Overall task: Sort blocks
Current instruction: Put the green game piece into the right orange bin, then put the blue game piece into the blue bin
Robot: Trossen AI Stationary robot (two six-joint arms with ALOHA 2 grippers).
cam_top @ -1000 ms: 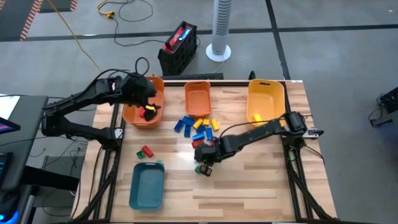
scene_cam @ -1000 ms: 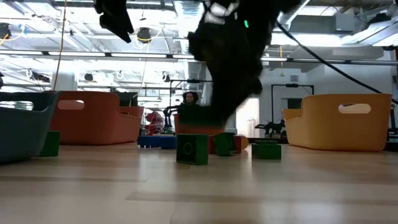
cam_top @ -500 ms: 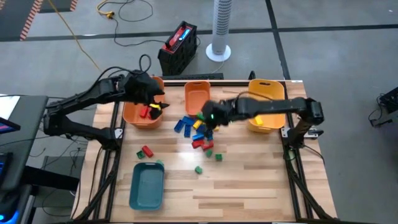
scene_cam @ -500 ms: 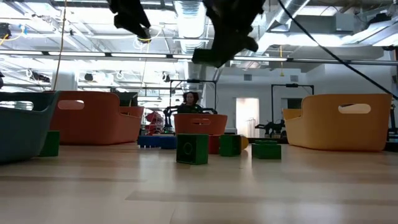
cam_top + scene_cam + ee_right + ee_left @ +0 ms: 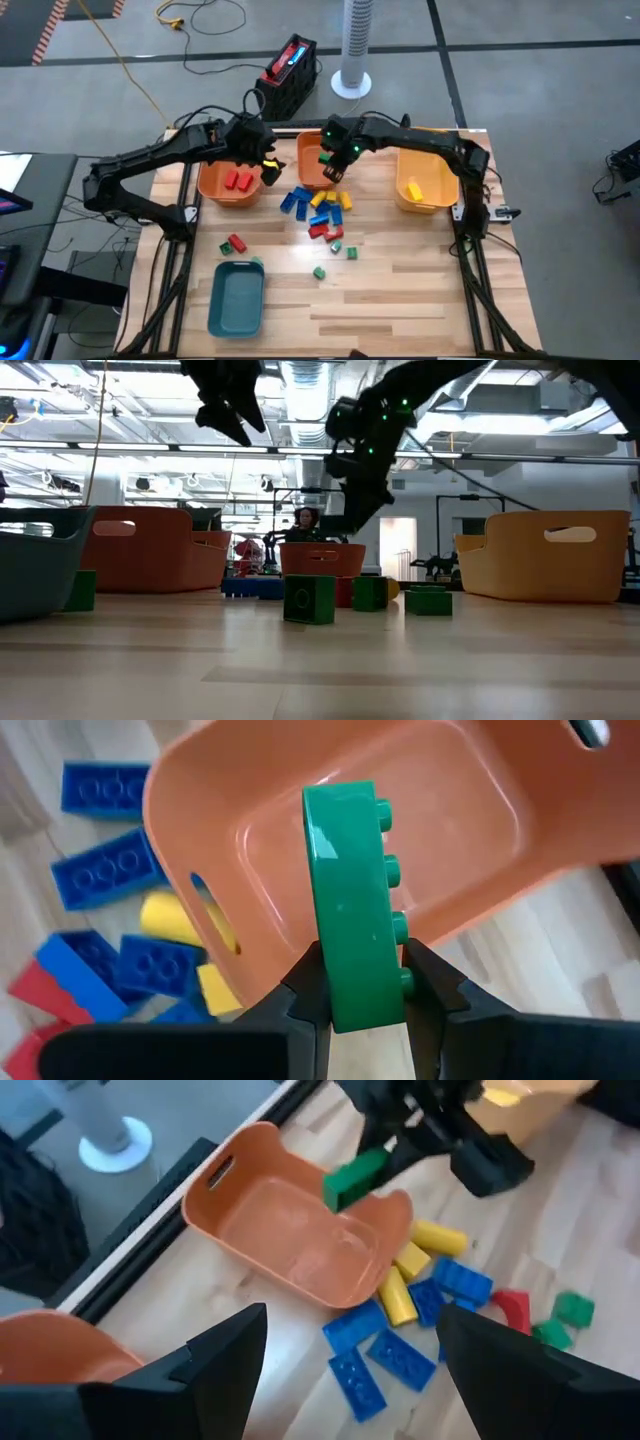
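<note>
The right end effector (image 5: 352,988) clamps a long green block (image 5: 352,900) on edge, hovering above the middle orange bin (image 5: 318,160), which looks empty. The left end effector (image 5: 262,160), its fingers spread and holding nothing, hangs over the left orange bin (image 5: 216,186) containing 2 red blocks (image 5: 238,180). The yellow bin (image 5: 427,150) holds 1 yellow block (image 5: 413,189). Loose blocks (image 5: 320,210) lie on the worktop (image 5: 400,290); the teal bin (image 5: 238,299) appears empty.

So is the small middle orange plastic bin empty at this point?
Empty as far as it shows: the small middle orange plastic bin has a bare floor, while the right claw holds the long green plastic brick above it.
</note>
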